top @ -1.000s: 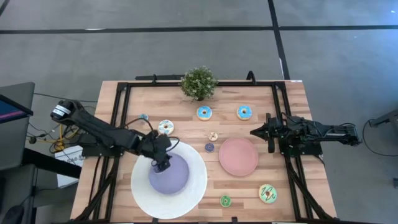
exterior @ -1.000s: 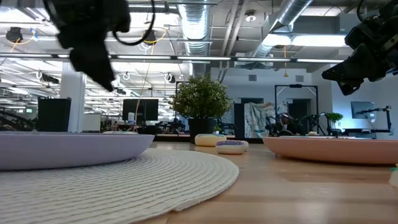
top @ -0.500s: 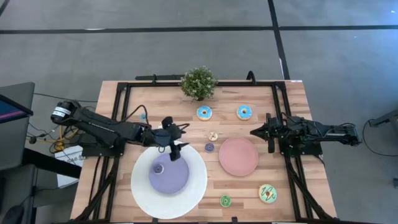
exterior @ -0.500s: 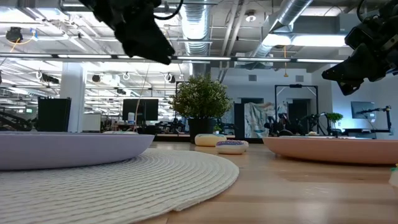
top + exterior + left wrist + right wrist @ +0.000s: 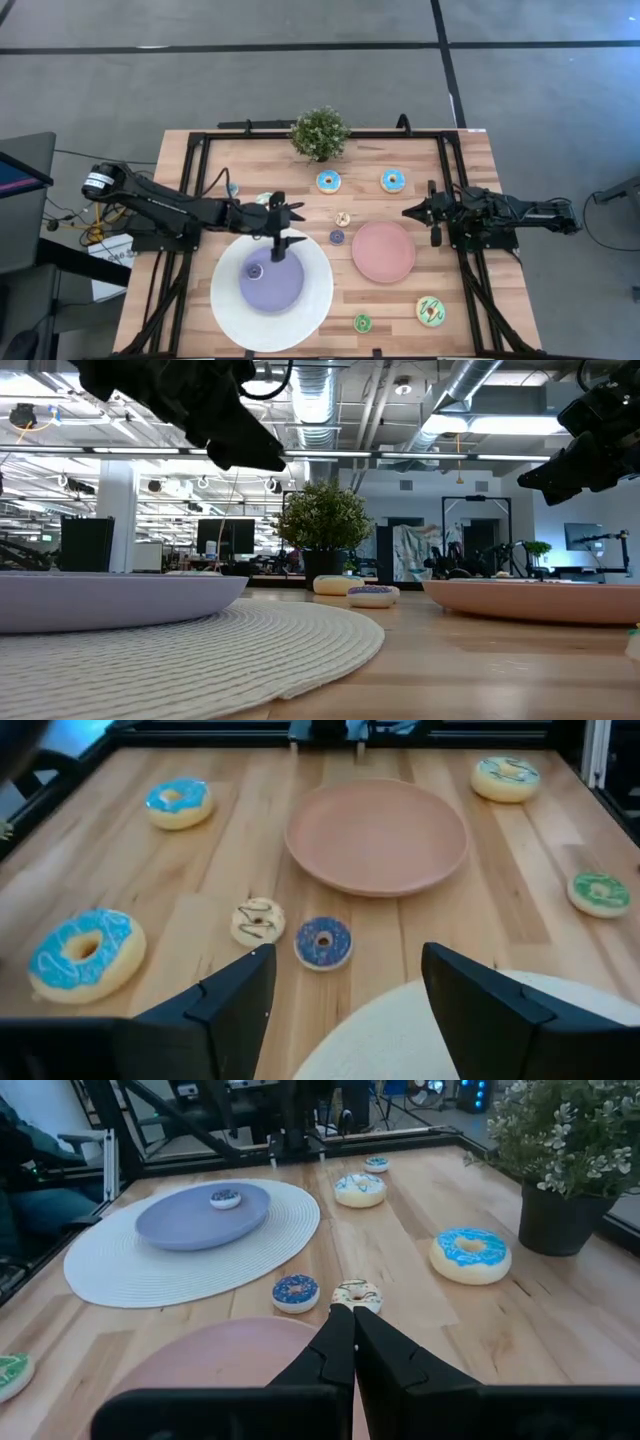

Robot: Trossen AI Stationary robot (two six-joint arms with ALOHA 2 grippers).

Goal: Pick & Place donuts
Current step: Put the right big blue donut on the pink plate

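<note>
One tiny donut (image 5: pixel 256 270) already lies on the purple plate (image 5: pixel 285 290), left of frame centre in the high view, so at least one placement is judged complete. The other donuts are spread over the table (image 5: pixel 470 310): two blue-iced donuts (image 5: pixel 328 181) (image 5: pixel 392 180) sit in the upper centre near the potted plant (image 5: pixel 319 132), a white-iced donut (image 5: pixel 264 200) lies at the left, partly covered by the left arm, a tiny blue donut (image 5: pixel 231 187) lies farther left, a tiny cream donut (image 5: pixel 257 922) and a tiny dark-blue donut (image 5: pixel 322 941) lie between the two plates, and two green-iced donuts (image 5: pixel 363 322) (image 5: pixel 431 311) lie at the lower right. The pink plate (image 5: pixel 383 251) holds nothing. The left gripper (image 5: pixel 283 228) hangs over the upper edge of the white mat (image 5: pixel 318 300), its fingers spread wide and holding nothing; its wrist view faces the two tiny donuts, which suggests that one of them is the next pick. The right gripper (image 5: pixel 413 213) waits at the right of the frame beside the pink plate, its fingers pressed together and holding nothing, clear of the left arm's working area.
</note>
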